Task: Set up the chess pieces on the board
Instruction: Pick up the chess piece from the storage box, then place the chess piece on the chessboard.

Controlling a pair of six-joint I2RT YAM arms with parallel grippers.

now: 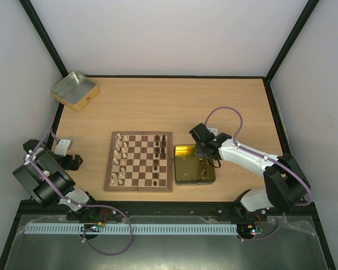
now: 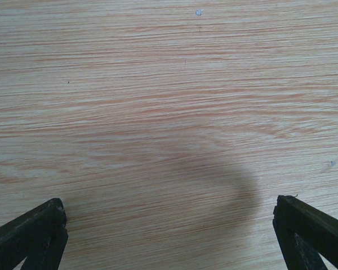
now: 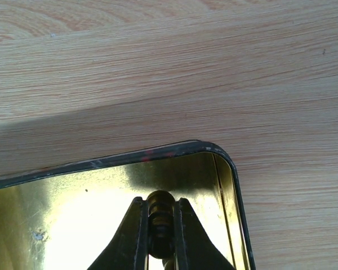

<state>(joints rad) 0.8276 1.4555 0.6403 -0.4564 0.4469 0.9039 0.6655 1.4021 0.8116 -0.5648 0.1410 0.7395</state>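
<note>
The board (image 1: 138, 189) lies in the middle of the table. Pale chess pieces (image 1: 119, 157) stand along its left columns and dark ones (image 1: 159, 151) along its right columns. My right gripper (image 3: 159, 200) hangs over the far right corner of a yellow-gold tin (image 3: 158, 152) and is shut on a dark brown chess piece (image 3: 160, 216), whose rounded end pokes out past the fingertips. In the top view this gripper (image 1: 204, 162) is over the tin (image 1: 186, 169), just right of the board. My left gripper (image 2: 169, 203) is open over bare tabletop with nothing between its fingers, left of the board (image 1: 73, 161).
A square tin (image 1: 74, 90) sits at the far left corner of the table. Black frame posts and white walls enclose the table. The gold tin's raised rim lies close below my right fingers.
</note>
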